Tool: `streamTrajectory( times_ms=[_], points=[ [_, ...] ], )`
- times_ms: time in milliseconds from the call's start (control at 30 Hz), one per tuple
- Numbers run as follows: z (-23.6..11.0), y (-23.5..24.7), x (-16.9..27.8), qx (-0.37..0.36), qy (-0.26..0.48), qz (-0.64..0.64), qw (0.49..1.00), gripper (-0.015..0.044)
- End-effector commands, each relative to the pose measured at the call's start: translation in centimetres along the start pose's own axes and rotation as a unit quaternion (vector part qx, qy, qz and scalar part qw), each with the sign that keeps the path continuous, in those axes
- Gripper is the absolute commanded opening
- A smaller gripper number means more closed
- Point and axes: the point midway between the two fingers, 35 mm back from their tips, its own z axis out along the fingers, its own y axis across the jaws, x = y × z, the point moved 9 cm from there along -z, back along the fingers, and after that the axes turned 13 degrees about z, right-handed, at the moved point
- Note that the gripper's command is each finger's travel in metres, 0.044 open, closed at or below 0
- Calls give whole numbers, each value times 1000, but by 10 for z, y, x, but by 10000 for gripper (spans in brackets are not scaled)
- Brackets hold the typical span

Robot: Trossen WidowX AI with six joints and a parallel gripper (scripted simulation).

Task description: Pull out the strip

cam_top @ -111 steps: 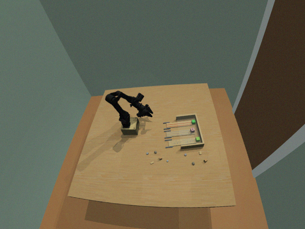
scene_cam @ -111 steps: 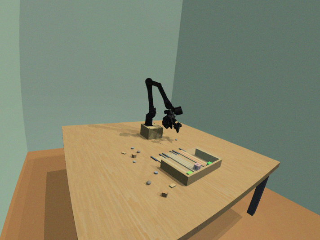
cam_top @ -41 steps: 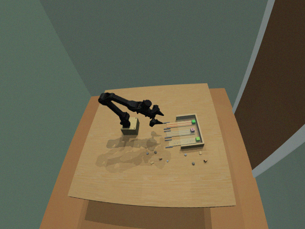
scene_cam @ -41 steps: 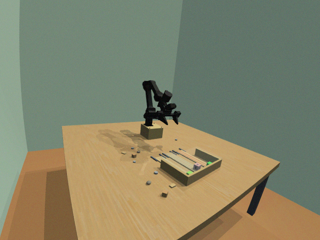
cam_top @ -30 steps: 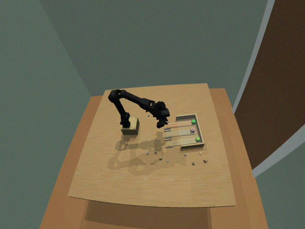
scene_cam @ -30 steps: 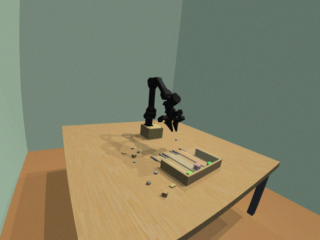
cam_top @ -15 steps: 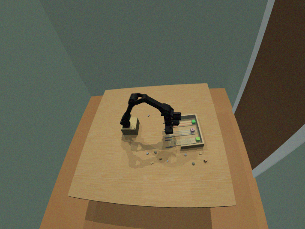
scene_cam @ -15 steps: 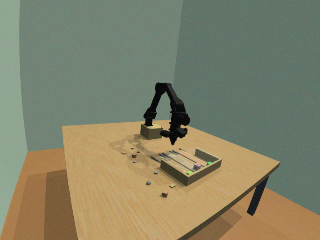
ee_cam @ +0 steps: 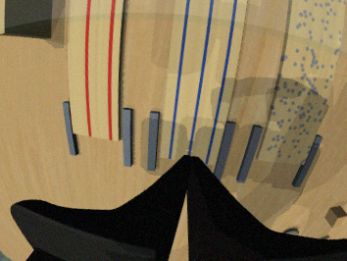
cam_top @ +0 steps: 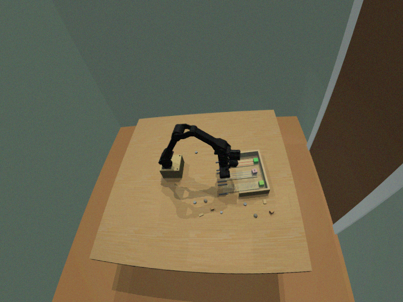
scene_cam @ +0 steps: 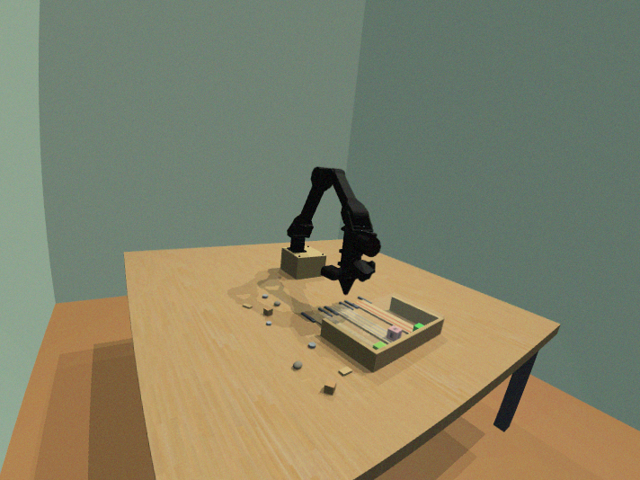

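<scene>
The labelled pink cube (cam_top: 254, 171) (scene_cam: 394, 333) rests on the far end of the blue-lined strip (cam_top: 244, 175) (ee_cam: 196, 49), the middle one of three. Green cubes sit at the far ends of the red-lined strip (ee_cam: 100, 74) and the blue-dotted strip (ee_cam: 304, 98): one green cube (cam_top: 256, 160) (scene_cam: 419, 326) on the red-lined one, a lighter green cube (cam_top: 261, 183) (scene_cam: 379, 345) on the dotted one. My gripper (scene_cam: 346, 292) (ee_cam: 189, 162) is shut and empty, pointing down above the near end of the blue-lined strip. The cubes are out of the wrist view.
A shallow wooden tray (cam_top: 265, 175) (scene_cam: 408, 348) walls the strips' far part. Blue-grey bars flank each near end, including one bar (ee_cam: 152, 139) left of the middle strip and another bar (ee_cam: 225, 149) right of it. Pebbles and small wooden bits lie beside the tray.
</scene>
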Motion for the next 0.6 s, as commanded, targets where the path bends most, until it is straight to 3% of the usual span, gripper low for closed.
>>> streamTrajectory(
  times_ms=[0,567],
  points=[
    [10,-1,1,2,3,-1,1000,0],
    [38,-2,3,2,4,-1,1000,0]
  ],
)
